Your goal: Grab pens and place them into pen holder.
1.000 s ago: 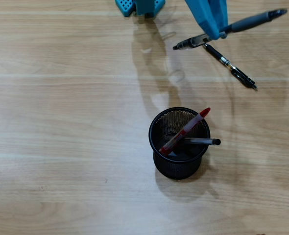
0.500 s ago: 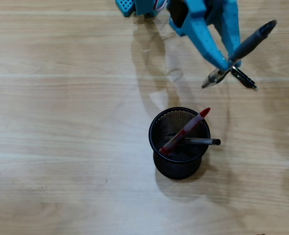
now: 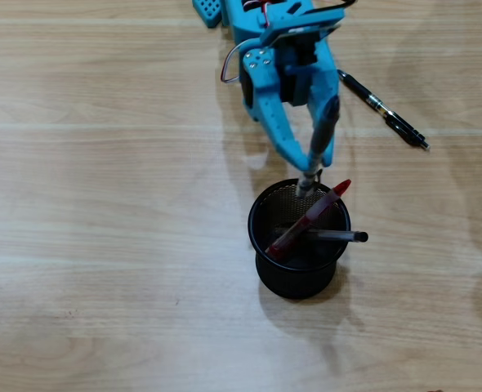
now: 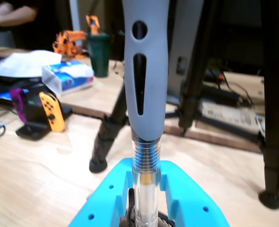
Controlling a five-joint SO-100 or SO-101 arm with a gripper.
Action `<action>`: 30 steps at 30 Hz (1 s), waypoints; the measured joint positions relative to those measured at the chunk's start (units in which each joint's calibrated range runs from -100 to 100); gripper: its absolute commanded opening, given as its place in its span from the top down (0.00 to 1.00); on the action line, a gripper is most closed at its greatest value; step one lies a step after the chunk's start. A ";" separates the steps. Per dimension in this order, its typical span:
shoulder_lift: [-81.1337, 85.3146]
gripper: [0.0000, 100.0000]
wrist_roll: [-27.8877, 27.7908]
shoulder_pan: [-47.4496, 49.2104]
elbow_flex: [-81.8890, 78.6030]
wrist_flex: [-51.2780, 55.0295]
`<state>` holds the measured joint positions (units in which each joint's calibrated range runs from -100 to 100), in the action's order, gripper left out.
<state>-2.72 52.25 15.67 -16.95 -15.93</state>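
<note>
The jaws clamp the grey-and-white pen by its clear barrel, point-up just above the pen holder rim — aligned for dropping beside the red pen; a black pen lies beyond.

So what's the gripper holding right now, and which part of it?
The gripper holds the grey-and-white pen, pinched on its clear lower barrel below the grey grip.

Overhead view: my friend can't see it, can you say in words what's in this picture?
A blue robot arm's fingers hold a grey pen with its lower end just over the rim of a black mesh pen holder. A red pen and a clear pen already lean inside, and a black pen lies on the wooden table.
</note>
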 measured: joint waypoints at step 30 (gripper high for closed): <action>5.61 0.98 -2.70 1.91 -2.04 7.25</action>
<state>2.89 49.54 17.58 -18.99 -8.68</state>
